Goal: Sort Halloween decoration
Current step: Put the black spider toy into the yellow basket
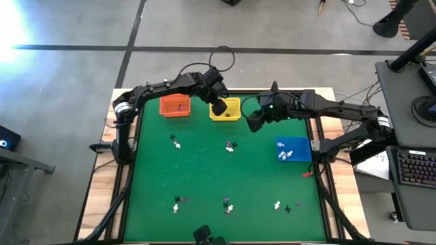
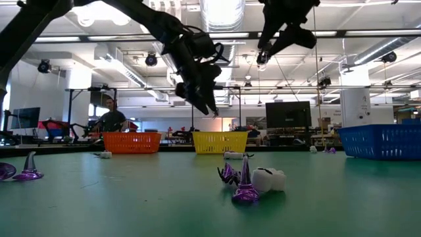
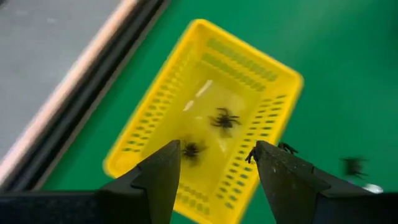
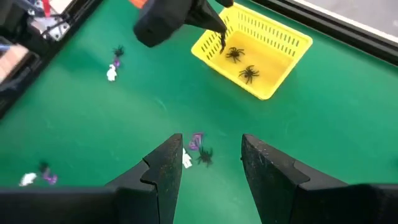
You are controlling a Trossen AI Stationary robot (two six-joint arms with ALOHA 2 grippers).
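Left gripper (image 1: 219, 107) hangs above the yellow basket (image 1: 232, 111) at the far side of the bench (image 1: 204, 170), fingers (image 3: 161, 177) released but a black spider still clinging to one. Two black spiders (image 3: 224, 119) lie inside that basket. Right gripper (image 1: 255, 122) is raised just beside the basket, fingers (image 4: 163, 167) parted and empty. Orange basket (image 1: 175, 106) stands left of the yellow one; blue basket (image 1: 293, 150) sits at the right edge. Remaining Halloween decoration (image 1: 230, 145) lies scattered in small clusters at mid-bench and along the near edge.
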